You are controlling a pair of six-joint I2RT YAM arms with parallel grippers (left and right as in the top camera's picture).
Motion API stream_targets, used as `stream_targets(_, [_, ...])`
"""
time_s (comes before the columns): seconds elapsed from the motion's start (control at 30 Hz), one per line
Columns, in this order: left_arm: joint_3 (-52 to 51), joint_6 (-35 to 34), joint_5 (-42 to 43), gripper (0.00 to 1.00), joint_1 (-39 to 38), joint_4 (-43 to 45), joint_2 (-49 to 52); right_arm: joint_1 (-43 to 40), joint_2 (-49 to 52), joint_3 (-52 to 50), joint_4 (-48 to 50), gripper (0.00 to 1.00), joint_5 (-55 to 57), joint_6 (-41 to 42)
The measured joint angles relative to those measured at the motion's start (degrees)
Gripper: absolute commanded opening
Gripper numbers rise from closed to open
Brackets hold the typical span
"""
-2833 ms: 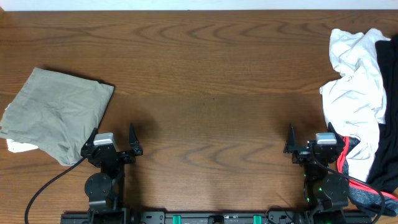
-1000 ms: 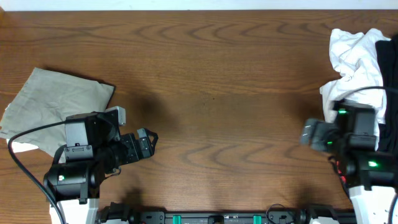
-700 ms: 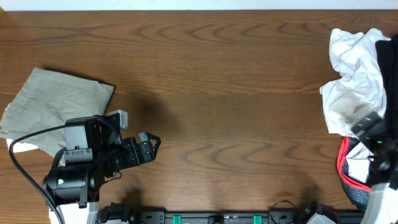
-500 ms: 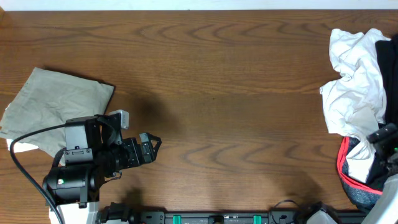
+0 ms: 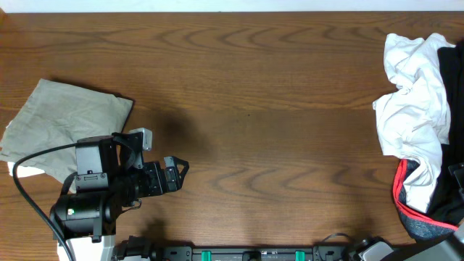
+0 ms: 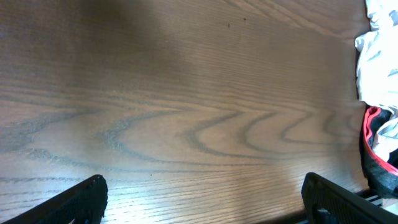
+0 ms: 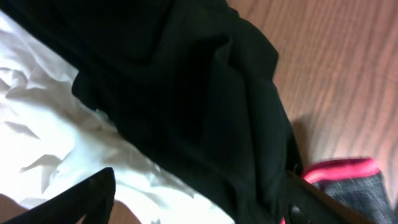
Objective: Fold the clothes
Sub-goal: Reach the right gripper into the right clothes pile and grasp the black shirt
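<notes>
- aim: the step in hand looks like drawing the next garment out of the heap of clothes [image 5: 417, 109] at the right edge of the brown wooden table [image 5: 246, 72].
- the right gripper [image 7: 199, 183] hangs just above the crumpled black fabric garment [image 7: 186, 81], jaws wide apart with a fold of black cloth between them; nothing looks clamped.
- the black garment lies over the rumpled white cloth [image 7: 56, 143], with the grey garment edged in red [image 7: 348, 180] just beside it, all tangled together.
- a good grasp takes black cloth only, at a ridge or free edge, so the white piece is not dragged along.
- the left gripper [image 6: 204, 186] is spread fully and holds nothing, above bare wood near the flat folded khaki cloth [image 5: 65, 127] on the left side.
- the middle of the table seems the sensible place to spread the garment, and the left arm can help by catching a second corner there.
- risk: too deep a pinch lifts two garments at once.
</notes>
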Motion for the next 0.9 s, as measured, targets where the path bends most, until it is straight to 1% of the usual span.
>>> stream_targets(0.13, [0.0, 0.0, 0.0, 1.0, 0.0, 0.1, 0.0, 0.0, 4.7, 0.0, 1.1, 0.73, 0.5, 0.2])
stream_targets(0.23, [0.0, 0.0, 0.0, 1.0, 0.0, 0.1, 0.0, 0.0, 7.9, 0.0, 1.7, 0.57, 0.8, 0.2])
stream_targets(0.3, [0.0, 0.0, 0.0, 1.0, 0.0, 0.1, 0.0, 0.0, 9.3, 0.0, 1.9, 0.5, 1.0, 0.3])
stream_targets(0.33, [0.0, 0.0, 0.0, 1.0, 0.0, 0.1, 0.0, 0.0, 9.9, 0.0, 2.0, 0.43, 1.1, 0.5])
stream_targets(0.4, [0.0, 0.0, 0.0, 1.0, 0.0, 0.2, 0.0, 0.0, 10.7, 0.0, 2.1, 0.22, 1.3, 0.3])
stream_targets(0.43, [0.0, 0.0, 0.0, 1.0, 0.0, 0.2, 0.0, 0.0, 11.1, 0.0, 2.1, 0.05, 1.5, 0.5])
stream_targets(0.47, [0.0, 0.0, 0.0, 1.0, 0.0, 0.3, 0.0, 0.0, 11.3, 0.0, 2.1, 0.01, 1.5, 0.4])
stream_targets(0.7, [0.0, 0.0, 0.0, 1.0, 0.0, 0.5, 0.0, 0.0, 11.1, 0.0, 1.7, 0.01, 0.0, 0.7])
stream_targets(0.83, [0.0, 0.0, 0.0, 1.0, 0.0, 0.9, 0.0, 0.0, 7.4, 2.8, -0.4, 0.01, -6.3, 0.2])
stream_targets(0.9, [0.0, 0.0, 0.0, 1.0, 0.0, 1.2, 0.0, 0.0, 4.4, 6.2, -0.8, 0.01, -10.9, -0.1])
